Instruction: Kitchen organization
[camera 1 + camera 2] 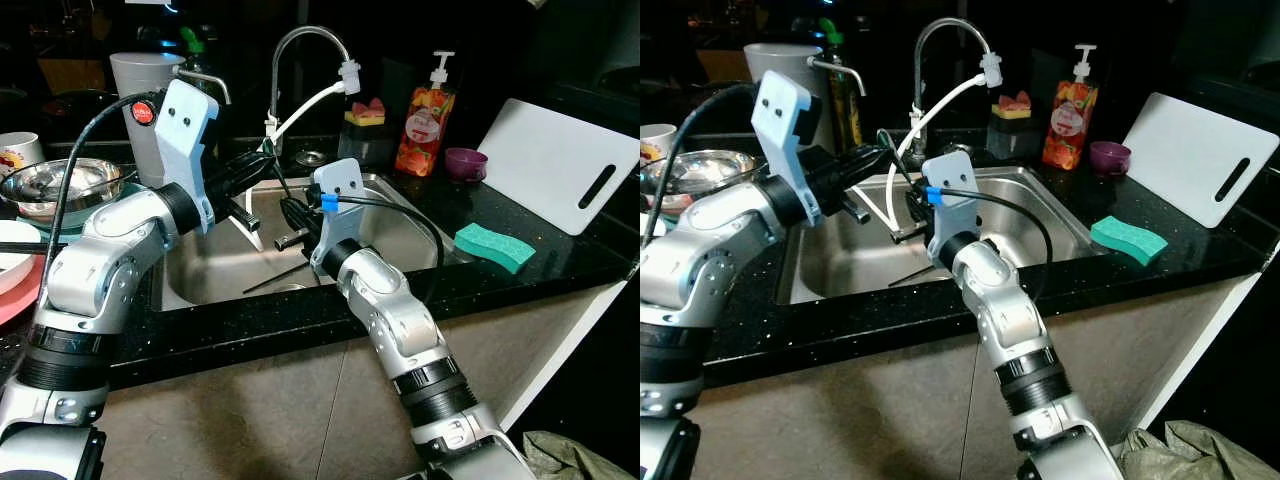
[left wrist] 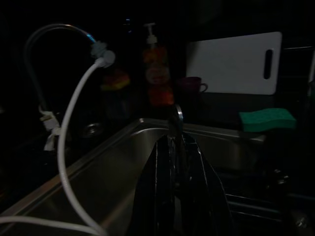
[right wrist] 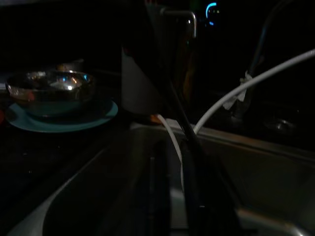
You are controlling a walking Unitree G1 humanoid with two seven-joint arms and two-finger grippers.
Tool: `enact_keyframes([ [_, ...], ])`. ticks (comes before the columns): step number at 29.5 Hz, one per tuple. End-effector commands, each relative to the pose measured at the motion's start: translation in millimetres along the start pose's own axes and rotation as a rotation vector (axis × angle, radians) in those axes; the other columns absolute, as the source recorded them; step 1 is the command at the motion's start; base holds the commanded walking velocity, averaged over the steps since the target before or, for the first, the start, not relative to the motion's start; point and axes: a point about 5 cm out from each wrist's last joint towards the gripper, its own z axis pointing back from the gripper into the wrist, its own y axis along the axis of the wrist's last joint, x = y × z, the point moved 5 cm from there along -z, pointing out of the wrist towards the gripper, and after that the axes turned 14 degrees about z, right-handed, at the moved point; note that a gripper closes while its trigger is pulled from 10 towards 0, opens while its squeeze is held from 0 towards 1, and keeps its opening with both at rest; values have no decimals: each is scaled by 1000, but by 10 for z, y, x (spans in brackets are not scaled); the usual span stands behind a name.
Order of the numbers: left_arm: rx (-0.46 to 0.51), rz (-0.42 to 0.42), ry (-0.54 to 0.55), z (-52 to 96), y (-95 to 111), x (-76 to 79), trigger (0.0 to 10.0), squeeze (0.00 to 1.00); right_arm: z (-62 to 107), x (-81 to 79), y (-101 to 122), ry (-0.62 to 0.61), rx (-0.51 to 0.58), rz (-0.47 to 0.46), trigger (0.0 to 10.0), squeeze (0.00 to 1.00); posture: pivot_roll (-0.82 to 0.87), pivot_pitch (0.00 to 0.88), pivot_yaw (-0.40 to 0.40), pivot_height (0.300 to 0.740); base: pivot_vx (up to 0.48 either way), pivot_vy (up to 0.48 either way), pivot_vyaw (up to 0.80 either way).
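Sink station with both arms reaching over the basin. The left gripper [image 2: 174,140] has its two fingers drawn nearly together on a slim metal utensil [image 2: 176,115], whose curved end stands just past the fingertips; what kind of utensil it is cannot be told. The utensil's long axis runs across the fingers and slants down toward the right gripper.

The right gripper [image 1: 293,212] hangs just beside and slightly below the left fingertips, over the middle of the basin. Its wrist view is too dark to tell how far its fingers are parted, or whether they carry anything.

A thin dark stick [image 1: 285,274] lies on the basin floor below the right gripper, toward the left. Its long axis runs roughly crosswise to the fingers, and the right gripper is the nearer of the two.

The white hose [image 1: 310,105] droops from the faucet [image 1: 300,35] close beyond both sets of fingers and could snag any lift. The likely step is clearing utensils out of the sink. Picking up the stick would call for a short descent by the right arm, with the wrist turned so the fingers straddle it.
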Motion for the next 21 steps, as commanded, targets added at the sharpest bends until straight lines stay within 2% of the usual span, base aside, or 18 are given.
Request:
enact_keyframes([
  [1,-8,-21,20,10,-10,-38,10000,392,-2,57,-6,-19,4,-6,10000,1000,137,79,-113,740,0,0,0],
  [3,-7,-20,31,23,-8,-63,10000,329,0,56,-6,-17,7,-6,10000,1000,136,77,-111,740,0,0,0],
  [5,-6,-17,33,32,-7,-64,10000,310,7,61,-9,-18,10,-6,10000,1000,135,77,-108,740,0,0,0],
  [6,-9,-16,39,24,-24,-72,10000,247,10,66,-17,-20,10,-12,10000,1000,135,77,-108,740,0,0,0],
  [9,-11,-16,42,21,-31,-78,10000,247,10,63,-18,-20,10,-14,10000,1000,136,85,-111,740,0,0,0],
  [10,-12,-15,44,22,-35,-81,10000,122,9,55,-18,-20,10,-14,10000,1000,133,83,-108,740,0,0,0],
  [11,-14,-10,39,26,-43,-72,10000,67,4,43,-29,-22,7,-2,10000,1000,133,83,-108,740,0,0,0],
  [12,-14,-10,39,26,-43,-72,10000,67,4,43,-29,-22,7,-2,10000,1000,133,83,-108,740,0,0,0],
  [13,-16,-4,32,25,-52,-59,10000,0,3,37,-41,-19,2,7,10000,1000,133,83,-108,740,0,0,0],
  [14,-20,3,14,20,-65,-24,10000,0,-2,23,-63,-9,-5,18,10000,55,133,83,-108,740,0,0,0],
  [15,-21,8,4,19,-65,-4,10000,0,-5,14,-68,-5,-8,20,10000,0,137,86,-109,740,0,0,0],
  [19,-20,21,-26,20,-57,53,10000,0,-13,-7,-75,3,-13,26,10000,0,137,86,-109,740,0,0,0],
  [21,-15,43,-76,35,-36,146,10000,0,-22,-31,-103,9,-24,36,10000,0,137,86,-109,740,0,0,0],
])
